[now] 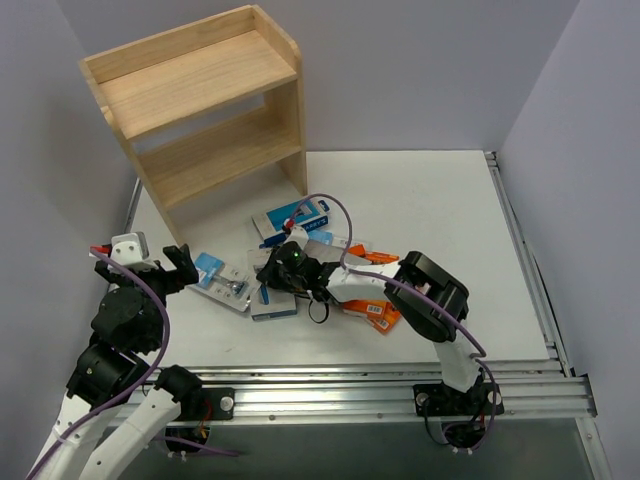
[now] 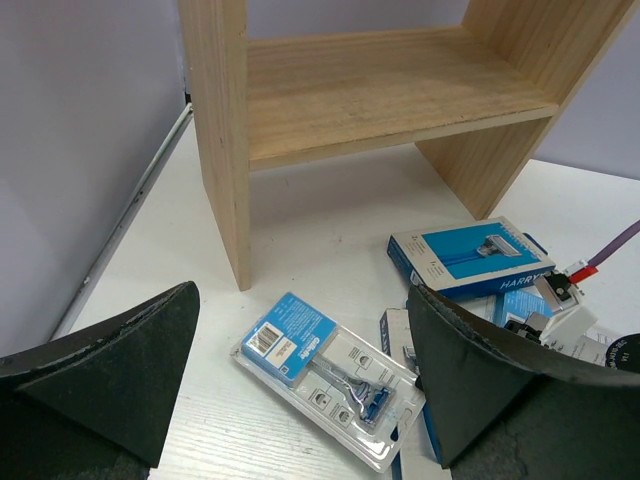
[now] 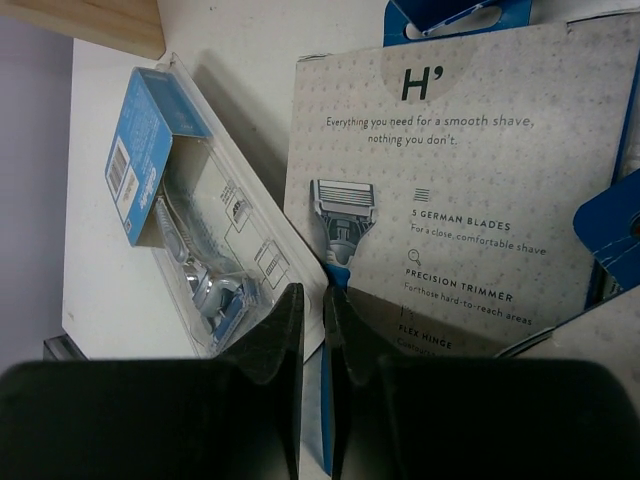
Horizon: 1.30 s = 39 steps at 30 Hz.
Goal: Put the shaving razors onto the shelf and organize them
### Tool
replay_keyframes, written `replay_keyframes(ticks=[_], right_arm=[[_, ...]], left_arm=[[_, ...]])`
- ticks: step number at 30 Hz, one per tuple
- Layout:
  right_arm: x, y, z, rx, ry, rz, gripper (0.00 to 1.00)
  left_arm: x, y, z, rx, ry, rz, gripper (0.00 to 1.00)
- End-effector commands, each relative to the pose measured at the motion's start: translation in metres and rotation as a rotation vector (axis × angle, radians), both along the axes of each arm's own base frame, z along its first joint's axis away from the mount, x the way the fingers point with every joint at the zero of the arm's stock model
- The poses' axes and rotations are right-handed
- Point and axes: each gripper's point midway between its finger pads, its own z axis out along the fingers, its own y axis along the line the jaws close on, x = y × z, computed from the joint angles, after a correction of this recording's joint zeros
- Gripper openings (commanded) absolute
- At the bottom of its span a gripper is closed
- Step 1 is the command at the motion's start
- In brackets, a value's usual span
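Pinched nearly shut, the right gripper (image 3: 312, 320) has its two fingers on a corner of the clear blister pack, over a grey-and-blue box (image 3: 470, 170), and a blue sliver of that box shows between the pads. The box lies printed back up on the table (image 1: 440, 200), in the heap of razor packs in front of the shelf (image 1: 190, 85). Just beside it to the left lies the clear blister pack (image 3: 180, 210), flat, its blue header end nearer the shelf. Orange boxes (image 1: 378, 312) show under the right arm, and another blue box (image 1: 292, 218) lies closer to the shelf. The left gripper (image 2: 300, 295) hovers wide open above the blister pack, holding nothing. Both tiers of the shelf are bare. These packs look light and stiff, cardboard with smooth printed faces, so a thin edge pinch may let a box pivot or slip. A hold deeper across the flat faces would likely be steadier. The blister's plastic is probably slicker and may flex, so its header card seems the better place to grip.
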Motion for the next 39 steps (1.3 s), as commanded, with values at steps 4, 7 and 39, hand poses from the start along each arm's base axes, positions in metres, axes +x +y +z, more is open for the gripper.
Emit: replay_keyframes(ticks=[4,7,39], right_arm=[[-0.018,-0.029,-0.041,-0.110,0.100,0.017,0.00],[-0.017,-0.023,-0.024,-0.049,0.089,0.029,0.00],[0.010,-0.078,0.132,0.195,-0.060,-0.028,0.00]], left_arm=[[-0.003,0.005,0.017,-0.033,-0.042,0.017,0.94],[-0.004,0.004,0.018,-0.038,-0.052,0.009,0.94],[-0.002,0.000,0.018,-0.035,-0.058,-0.006,0.94]])
